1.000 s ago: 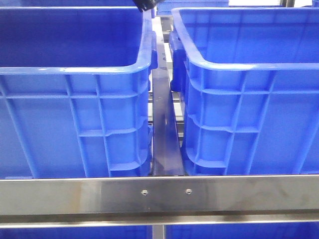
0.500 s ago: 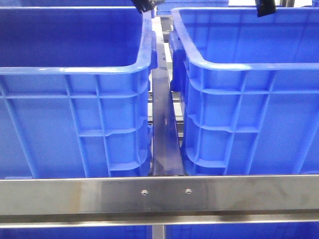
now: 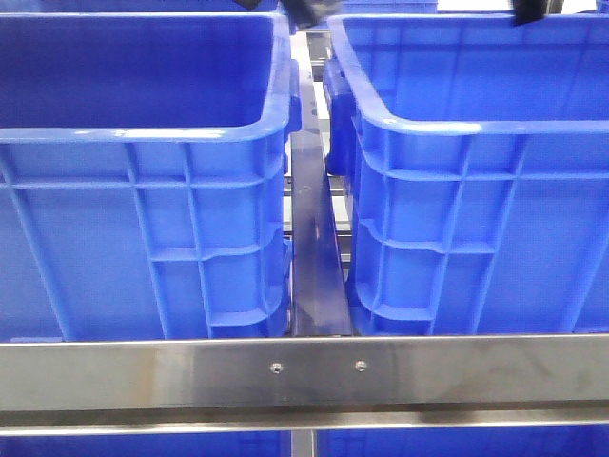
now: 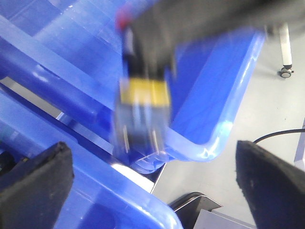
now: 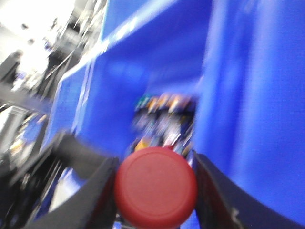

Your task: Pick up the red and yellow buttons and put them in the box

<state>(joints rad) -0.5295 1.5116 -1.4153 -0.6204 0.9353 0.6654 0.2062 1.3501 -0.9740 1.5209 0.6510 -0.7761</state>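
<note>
Your right gripper (image 5: pixel 155 191) is clamped on a red button (image 5: pixel 155 186), blue crate wall (image 5: pixel 257 105) just beside it; left gripper (image 4: pixel 152 179), spread wide and empty, hangs over a crate rim (image 4: pixel 209 148).

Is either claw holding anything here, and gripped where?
The right claw holds a red button, pinched by its opposite edges. The left claw is open and empty.
</note>
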